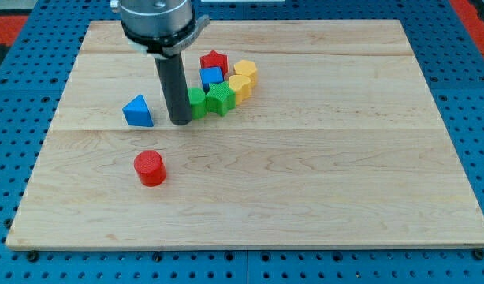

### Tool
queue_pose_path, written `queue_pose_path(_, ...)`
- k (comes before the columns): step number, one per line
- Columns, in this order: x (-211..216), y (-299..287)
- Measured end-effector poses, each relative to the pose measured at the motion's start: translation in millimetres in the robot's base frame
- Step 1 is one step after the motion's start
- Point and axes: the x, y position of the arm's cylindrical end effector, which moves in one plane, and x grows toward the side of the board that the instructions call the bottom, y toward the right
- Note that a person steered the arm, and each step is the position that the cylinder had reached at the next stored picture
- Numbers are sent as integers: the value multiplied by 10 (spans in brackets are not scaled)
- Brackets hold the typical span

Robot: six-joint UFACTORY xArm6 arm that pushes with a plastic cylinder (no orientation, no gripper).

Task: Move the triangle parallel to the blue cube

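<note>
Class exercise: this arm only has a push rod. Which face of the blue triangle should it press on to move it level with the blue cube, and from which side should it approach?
Probably the blue triangle's lower flat face, approached from the view's bottom, pushing it up towards the row of the blue cube. A flat side should turn less than a corner. My tip now stands at the triangle's right, beside the green blocks, so it must circle round first.

Bright, even light falls from overhead on the wooden board (305, 173), with no glare. Soft, short shadows sit under the red cylinder (150, 168) and the blue triangle (137, 110), toward 6 o'clock. Focus is sharp throughout, with slight softness at the frame's corners.
</note>
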Motion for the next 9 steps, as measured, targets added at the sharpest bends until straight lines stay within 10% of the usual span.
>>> queue_pose_path(4,256,-1230)
queue_pose_path(9,196,-345)
